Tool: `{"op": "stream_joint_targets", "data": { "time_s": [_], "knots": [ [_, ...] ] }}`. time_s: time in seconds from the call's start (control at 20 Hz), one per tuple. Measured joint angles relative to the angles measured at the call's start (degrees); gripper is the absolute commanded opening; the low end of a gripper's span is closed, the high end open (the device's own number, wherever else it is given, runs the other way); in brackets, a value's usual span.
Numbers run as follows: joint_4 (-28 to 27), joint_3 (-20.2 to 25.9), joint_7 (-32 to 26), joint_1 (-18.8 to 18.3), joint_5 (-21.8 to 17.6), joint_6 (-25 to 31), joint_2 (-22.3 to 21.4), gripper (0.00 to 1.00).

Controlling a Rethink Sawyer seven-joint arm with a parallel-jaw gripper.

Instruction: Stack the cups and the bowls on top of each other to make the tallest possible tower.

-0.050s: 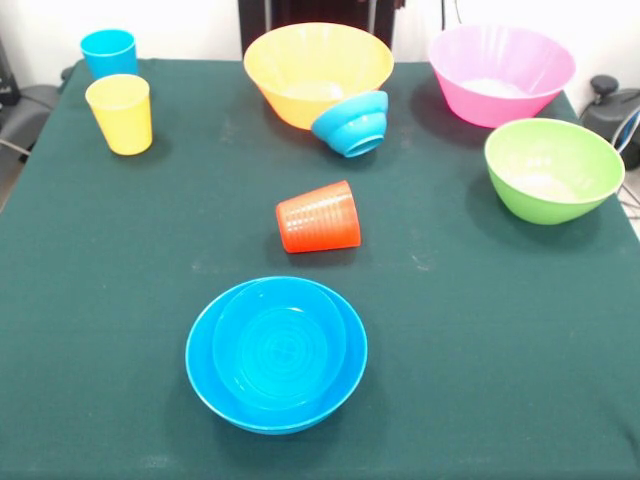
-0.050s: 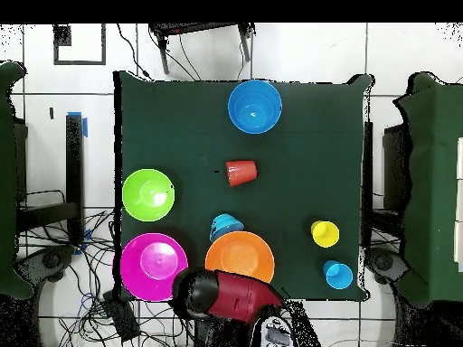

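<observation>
A smaller blue bowl [image 1: 280, 345] sits nested inside a medium blue bowl [image 1: 205, 385] near the front edge; this pair [image 2: 254, 106] is the only stack. An orange-red ribbed cup [image 1: 318, 217] [image 2: 240, 172] lies on its side mid-table. A small ridged blue bowl [image 1: 352, 125] [image 2: 225, 226] leans tilted against the big yellow-orange bowl [image 1: 315, 65] [image 2: 240, 256]. The pink bowl [image 1: 500, 75] [image 2: 154, 267] and green bowl [image 1: 553, 168] [image 2: 148, 194] stand upright. The yellow cup [image 1: 120, 113] [image 2: 325, 233] and sky-blue cup [image 1: 108, 52] [image 2: 338, 274] stand together. My red and black arm [image 2: 231, 296] reaches over the table's edge; its gripper hovers between the pink and yellow-orange bowls.
Everything rests on a dark green tablecloth [image 1: 480, 330]. Cables and furniture legs [image 2: 203, 36] lie on the tiled floor around the table in the overhead view.
</observation>
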Motion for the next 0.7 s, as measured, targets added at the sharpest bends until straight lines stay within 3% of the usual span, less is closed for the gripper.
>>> {"op": "stream_joint_targets", "data": {
  "time_s": [0.35,0.7],
  "knots": [
    [-4.44,0.61,0.0,-1.39,0.0,-0.01,3.23,1.0],
    [-8.46,0.7,0.0,-2.7,0.0,-2.64,9.77,1.0]
  ]
}}
